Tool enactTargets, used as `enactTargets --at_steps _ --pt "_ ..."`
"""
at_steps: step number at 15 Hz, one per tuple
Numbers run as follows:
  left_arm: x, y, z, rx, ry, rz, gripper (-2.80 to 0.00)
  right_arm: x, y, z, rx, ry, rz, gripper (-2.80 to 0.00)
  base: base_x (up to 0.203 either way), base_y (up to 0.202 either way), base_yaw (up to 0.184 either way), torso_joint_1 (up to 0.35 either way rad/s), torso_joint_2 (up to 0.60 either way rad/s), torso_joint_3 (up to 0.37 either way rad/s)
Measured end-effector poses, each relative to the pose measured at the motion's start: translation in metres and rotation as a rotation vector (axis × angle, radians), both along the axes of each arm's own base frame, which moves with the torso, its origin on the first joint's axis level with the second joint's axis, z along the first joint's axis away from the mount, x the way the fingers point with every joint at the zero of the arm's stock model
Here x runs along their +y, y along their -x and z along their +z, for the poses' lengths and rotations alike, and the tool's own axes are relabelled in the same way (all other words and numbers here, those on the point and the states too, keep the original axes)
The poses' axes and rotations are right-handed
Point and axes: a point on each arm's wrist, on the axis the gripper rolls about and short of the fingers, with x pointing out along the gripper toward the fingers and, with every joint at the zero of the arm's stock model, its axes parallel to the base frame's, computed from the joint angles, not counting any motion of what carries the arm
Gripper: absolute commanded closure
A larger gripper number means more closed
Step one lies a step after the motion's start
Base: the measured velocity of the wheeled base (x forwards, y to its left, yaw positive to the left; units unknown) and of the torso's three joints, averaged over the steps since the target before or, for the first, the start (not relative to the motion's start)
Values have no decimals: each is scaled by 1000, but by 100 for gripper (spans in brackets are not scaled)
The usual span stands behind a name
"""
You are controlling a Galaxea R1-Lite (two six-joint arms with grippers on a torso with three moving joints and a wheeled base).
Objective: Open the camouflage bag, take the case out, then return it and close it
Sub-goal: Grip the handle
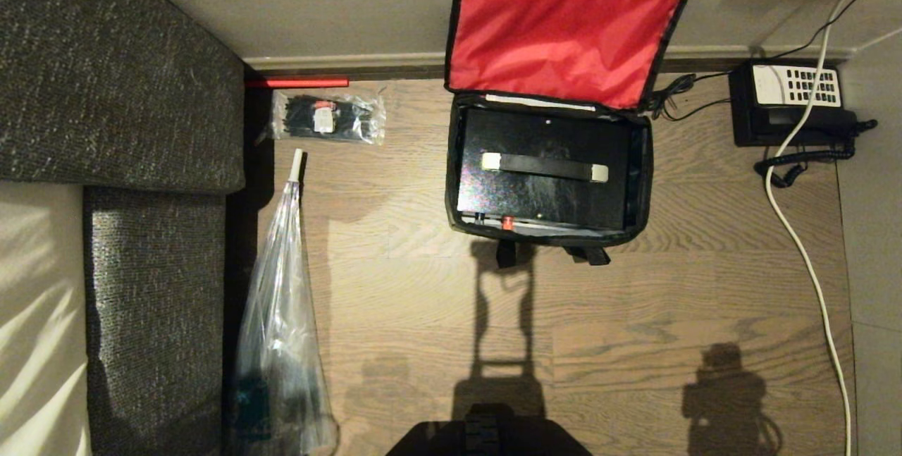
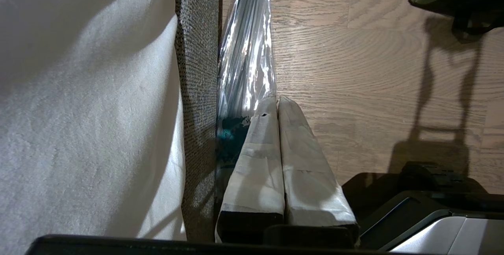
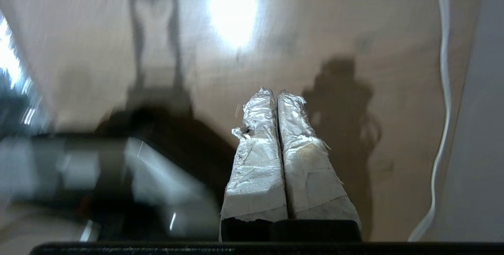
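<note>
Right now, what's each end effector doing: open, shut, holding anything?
Left end effector: shut, empty, beside the sofa.
Right end effector: shut, empty, above the floor.

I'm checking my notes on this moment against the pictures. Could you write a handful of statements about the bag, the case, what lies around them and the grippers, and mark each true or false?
1. The camouflage bag lies open, its red-lined lid folded back toward the wall. True.
2. The case lies on the floor beside the bag. False: it sits inside the bag.
3. The packet of cable ties lies to the robot's left of the bag. True.
4. The telephone stands to the robot's left of the bag. False: it is on the right, by the wall.
5. The right gripper holds the case. False: it is shut on nothing, above the floor.
6. The left gripper is shut, near a clear plastic bag. True.
</note>
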Motion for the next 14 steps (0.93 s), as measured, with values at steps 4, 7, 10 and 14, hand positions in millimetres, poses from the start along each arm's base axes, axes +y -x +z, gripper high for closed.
enactTargets --at_steps 4,7,10,14 --pt "0 0 0 0 0 0 0 3 11 5 154 -58 113 0 0 0 0 0 0 0" --pt "0 0 0 -1 0 0 0 1 -23 59 183 -109 153 0 0 0 0 0 0 0" --pt "0 0 0 0 0 0 0 5 -113 115 241 -72 172 0 0 0 0 0 0 0" --pt "0 0 0 0 0 0 0 25 -256 134 295 109 231 0 0 0 0 0 0 0"
